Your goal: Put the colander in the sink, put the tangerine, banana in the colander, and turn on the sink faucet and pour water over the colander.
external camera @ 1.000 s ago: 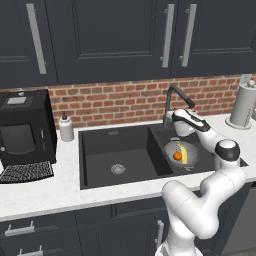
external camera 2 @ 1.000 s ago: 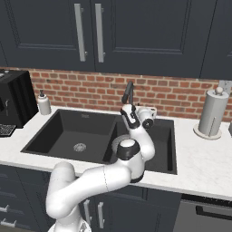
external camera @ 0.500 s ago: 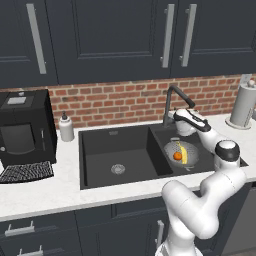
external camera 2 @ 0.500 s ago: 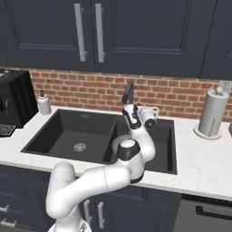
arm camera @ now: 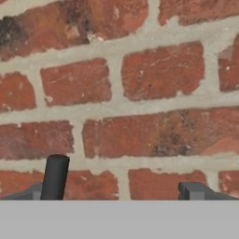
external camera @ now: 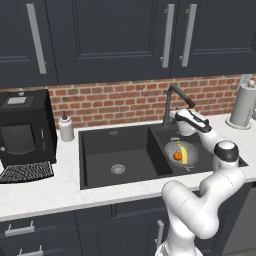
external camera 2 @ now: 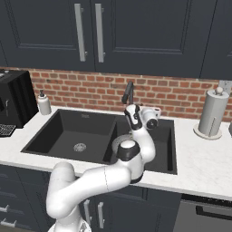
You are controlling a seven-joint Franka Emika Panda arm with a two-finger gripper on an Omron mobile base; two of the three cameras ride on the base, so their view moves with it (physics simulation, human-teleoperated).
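Your tool (arm camera: 121, 193) faces the red brick wall (arm camera: 140, 93), fingers spread wide, gripping nothing. The silvery perforated colander (external camera: 184, 152) (small orange tangerine (external camera: 177, 156) and curved yellow banana (external camera: 184, 151) inside) sits in the matte black sink's (external camera: 115, 150) right basin.

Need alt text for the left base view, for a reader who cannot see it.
White robot arm reaches its claw toward the dark sink faucet behind a black sink. The colander in the right basin holds the tangerine and banana; no water is visible.
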